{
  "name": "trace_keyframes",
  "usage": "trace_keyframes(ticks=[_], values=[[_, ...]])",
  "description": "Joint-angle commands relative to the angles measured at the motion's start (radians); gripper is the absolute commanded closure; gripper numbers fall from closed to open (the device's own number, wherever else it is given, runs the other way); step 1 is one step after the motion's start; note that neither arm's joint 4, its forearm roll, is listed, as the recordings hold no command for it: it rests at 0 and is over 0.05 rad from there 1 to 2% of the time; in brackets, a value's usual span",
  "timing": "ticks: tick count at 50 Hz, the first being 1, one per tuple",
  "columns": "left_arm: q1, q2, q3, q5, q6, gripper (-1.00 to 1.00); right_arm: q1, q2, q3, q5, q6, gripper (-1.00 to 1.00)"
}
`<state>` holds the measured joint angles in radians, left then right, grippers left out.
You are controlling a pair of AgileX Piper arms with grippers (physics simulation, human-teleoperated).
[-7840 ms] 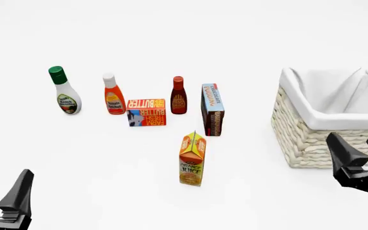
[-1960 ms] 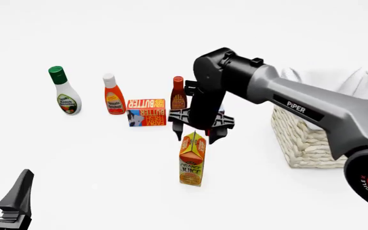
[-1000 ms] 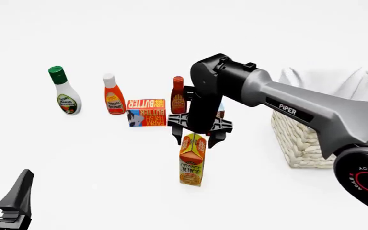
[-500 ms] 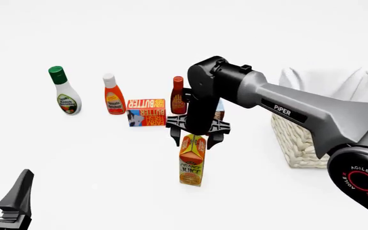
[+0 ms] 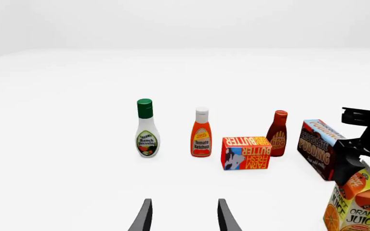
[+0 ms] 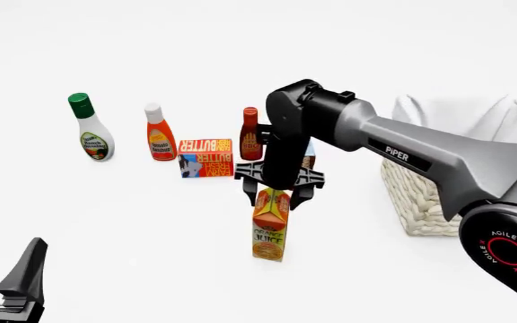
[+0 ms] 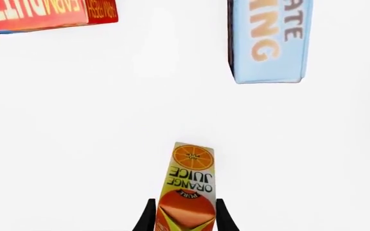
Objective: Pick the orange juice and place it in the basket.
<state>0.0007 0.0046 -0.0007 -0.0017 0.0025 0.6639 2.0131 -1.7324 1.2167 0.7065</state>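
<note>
- Orange juice (image 6: 270, 229) — glossy gable-topped carton, upright on the bench (image 6: 151, 229), left of the woven wicker basket (image 6: 420, 195).
- Right gripper (image 6: 277, 196) fingers straddle the gable, spread, not grasping.
- Left gripper (image 5: 182, 216) released; plain white surroundings.

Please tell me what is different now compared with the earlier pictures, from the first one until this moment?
The right arm swung in from the right edge and came down over the orange juice. The right gripper now straddles the carton's gable top, one finger on each side; a firm grip cannot be confirmed. The carton stands upright where it was. The left gripper, the bottles, the butter box and the basket have not moved.
</note>
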Motion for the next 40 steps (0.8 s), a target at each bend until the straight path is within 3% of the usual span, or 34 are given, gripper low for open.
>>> trace_keyframes(ticks=[1,8,18,26,40], values=[[0.0,0.0,0.0,0.0,-0.001,-1.0,0.0,0.012,0.005,0.003,0.011,1.0],[0.0,0.0,0.0,0.0,0.0,-1.0,0.0,0.0,0.012,0.003,0.001,1.0],[0.0,0.0,0.0,0.0,-0.001,-1.0,0.042,-0.045,0.029,0.003,0.041,1.0],[0.0,0.0,0.0,0.0,0.0,-1.0,0.026,-0.058,0.049,0.003,0.016,1.0],[0.0,0.0,0.0,0.0,-0.001,-1.0,0.087,-0.11,0.078,0.003,0.057,1.0]])
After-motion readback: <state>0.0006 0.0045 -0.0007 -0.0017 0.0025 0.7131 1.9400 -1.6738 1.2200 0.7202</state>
